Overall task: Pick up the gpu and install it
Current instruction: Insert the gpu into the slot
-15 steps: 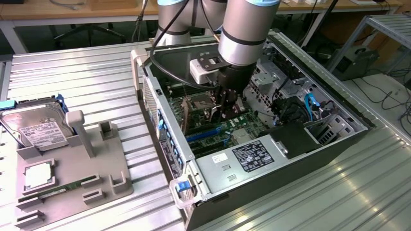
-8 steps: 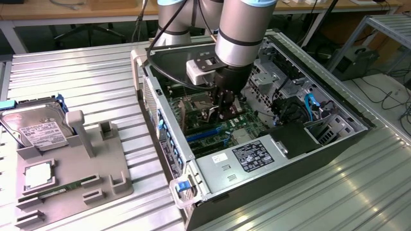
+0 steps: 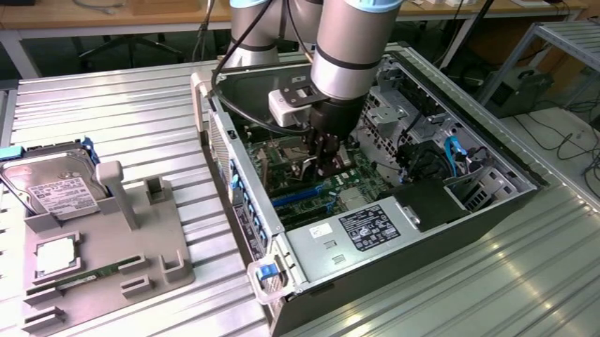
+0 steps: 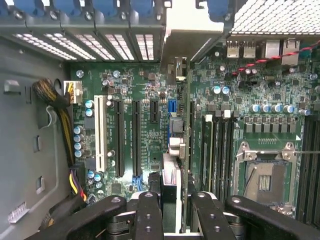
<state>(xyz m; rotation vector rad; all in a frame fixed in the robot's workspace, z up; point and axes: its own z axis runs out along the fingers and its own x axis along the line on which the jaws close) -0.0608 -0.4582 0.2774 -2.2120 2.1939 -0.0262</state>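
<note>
My gripper [image 3: 327, 160] reaches down into the open computer case [image 3: 487, 210], just above the green motherboard [image 3: 281, 158]. In the wrist view the gripper [image 4: 175, 212] is shut on the gpu [image 4: 171, 172], which is seen edge-on as a thin card running away from the black fingers [image 4: 150, 215]. Its pale metal end bracket [image 4: 187, 35] stands against the case's rear wall. The card stands upright over the motherboard [image 4: 230, 95], between the long black expansion slots [image 4: 135, 137] and the memory slots [image 4: 215, 150]. Whether it is seated in a slot is hidden by the card itself.
A bare processor socket [image 4: 265, 175] lies beside the memory slots. Yellow and black cables [image 4: 62, 107] run along the case floor. Outside the case, a grey holder [image 3: 103, 260] on the ribbed metal table carries a silver hard drive [image 3: 52, 189], a processor chip [image 3: 56, 256] and a green memory stick [image 3: 80, 281].
</note>
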